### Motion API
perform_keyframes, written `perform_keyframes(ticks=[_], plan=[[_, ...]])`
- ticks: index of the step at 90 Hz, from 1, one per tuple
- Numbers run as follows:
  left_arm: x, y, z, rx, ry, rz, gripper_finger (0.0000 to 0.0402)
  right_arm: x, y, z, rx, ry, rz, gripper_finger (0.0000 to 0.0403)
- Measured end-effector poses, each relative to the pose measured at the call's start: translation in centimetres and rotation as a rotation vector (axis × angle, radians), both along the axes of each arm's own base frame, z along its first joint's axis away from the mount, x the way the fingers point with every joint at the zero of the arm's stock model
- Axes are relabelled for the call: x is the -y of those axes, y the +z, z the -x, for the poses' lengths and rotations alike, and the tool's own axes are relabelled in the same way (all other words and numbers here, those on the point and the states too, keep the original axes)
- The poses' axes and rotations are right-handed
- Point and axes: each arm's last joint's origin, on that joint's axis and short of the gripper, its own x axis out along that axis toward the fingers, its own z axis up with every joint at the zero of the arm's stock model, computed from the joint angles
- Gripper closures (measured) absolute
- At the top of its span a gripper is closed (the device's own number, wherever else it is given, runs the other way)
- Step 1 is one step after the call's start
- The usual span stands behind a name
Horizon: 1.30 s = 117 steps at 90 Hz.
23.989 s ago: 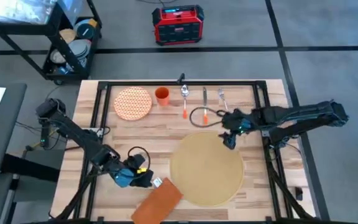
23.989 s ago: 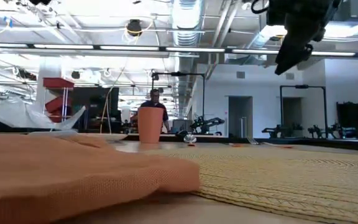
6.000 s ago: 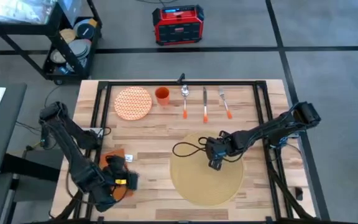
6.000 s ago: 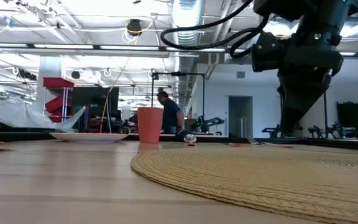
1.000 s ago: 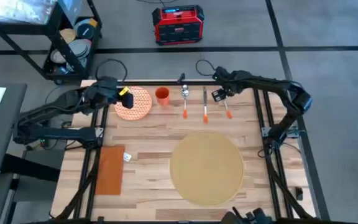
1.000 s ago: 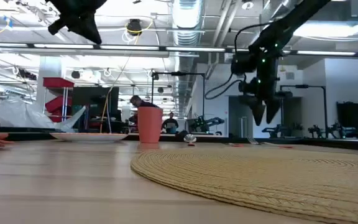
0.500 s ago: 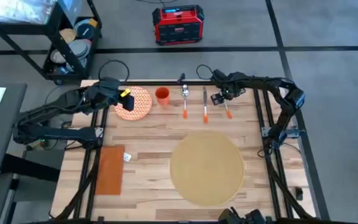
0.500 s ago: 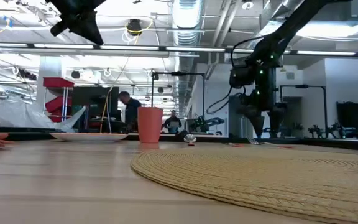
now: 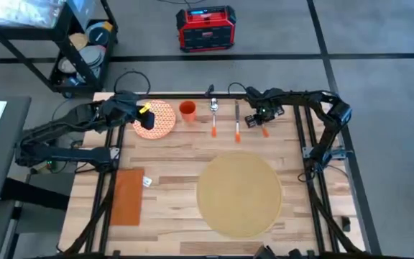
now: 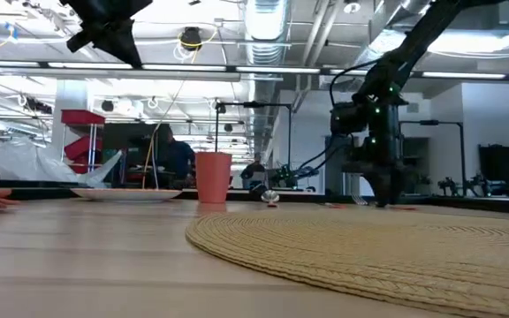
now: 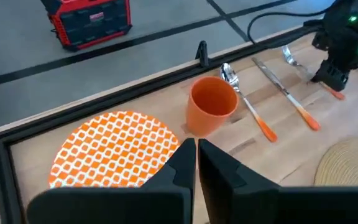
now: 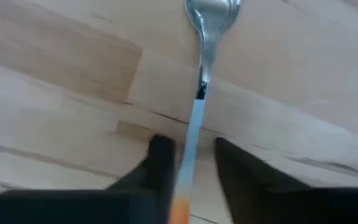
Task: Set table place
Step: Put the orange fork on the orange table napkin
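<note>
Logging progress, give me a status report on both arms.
Right gripper open, fingers straddling orange-handled fork. Left gripper shut above orange-and-white patterned plate. Round tan placemat bare.

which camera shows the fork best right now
The right wrist view: the fork fills it, its handle running between the right tool's open fingers. The high view shows it mostly hidden under that tool; the left wrist view shows its tines far off; the low view barely shows it.
</note>
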Motion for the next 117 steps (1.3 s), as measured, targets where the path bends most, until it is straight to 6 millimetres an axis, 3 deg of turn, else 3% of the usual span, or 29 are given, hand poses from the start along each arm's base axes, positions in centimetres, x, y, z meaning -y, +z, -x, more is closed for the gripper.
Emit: perform_keyframes(ticks=[6,29,44,66,77,84,90,100,117], plan=[[0.0,-0.1,0.1,-0.016,0.000,0.005,0.0402,-0.2,0.0,-0.2,0.000,0.006,0.000,0.0391],[0.2,-0.6,0.5,-0.083,0.001,0.029,0.0402,-2.0,0.6,-1.1,0.023,0.030,-0.030,0.0402],[0.2,-0.7,0.7,-0.103,0.001,0.036,0.0402,-4.1,3.3,-1.5,0.075,0.023,0.004,0.0402],[0.2,-0.9,1.0,-0.149,0.021,0.019,0.0402,-9.8,7.4,-2.7,0.236,-0.001,0.020,0.0402],[0.3,-1.0,1.1,-0.172,0.023,0.023,0.0402,-13.5,8.3,-3.9,0.325,-0.012,0.016,0.0402],[0.3,-1.0,1.2,-0.181,0.015,0.019,0.0402,-15.1,8.4,-4.3,0.324,-0.016,0.109,0.0402],[0.3,-1.0,1.1,-0.185,0.010,0.016,0.0402,-15.1,8.3,-4.3,0.302,-0.028,0.184,0.0403],[0.3,-1.0,1.1,-0.216,-0.021,-0.003,0.0402,-13.4,7.2,-4.3,0.250,-0.116,0.142,0.0387],[0.3,-1.0,1.1,-0.250,-0.070,-0.017,0.0402,-10.9,4.9,-4.6,0.204,-0.228,0.089,0.0303]])
